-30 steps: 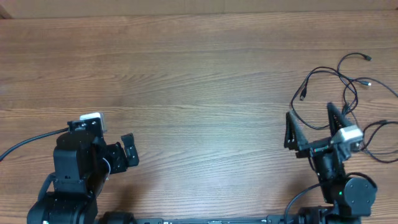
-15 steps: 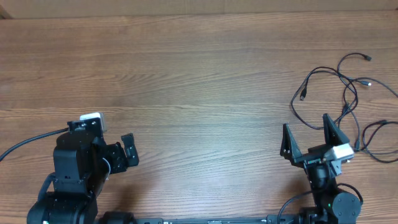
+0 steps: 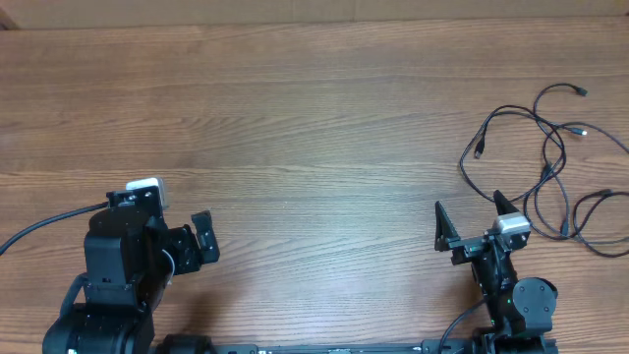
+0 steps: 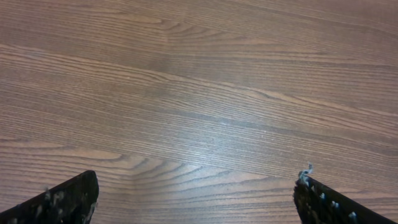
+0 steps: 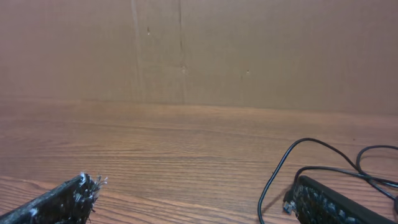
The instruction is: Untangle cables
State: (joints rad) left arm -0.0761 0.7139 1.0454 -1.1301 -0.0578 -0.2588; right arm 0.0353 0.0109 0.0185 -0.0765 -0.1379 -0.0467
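Note:
The thin black cables [image 3: 550,157] lie in a loose tangle at the right side of the table, with small plugs at their ends. In the right wrist view, loops of the cables [image 5: 292,162] show at the right, one plug close to the right finger. My right gripper [image 3: 470,224] is open and empty, just below and left of the tangle, not touching it; it also shows in the right wrist view [image 5: 199,199]. My left gripper [image 3: 201,238] is open and empty at the lower left, far from the cables; in the left wrist view [image 4: 196,199] it hangs over bare wood.
The wooden table [image 3: 295,128] fills the overhead view. A brown cardboard wall [image 5: 199,50] stands behind the table's far edge. A thick black wire [image 3: 39,228] runs off the left arm's wrist toward the left edge.
My right arm has lowered toward the table, hardly moving sideways, staying open. The left arm has not moved.

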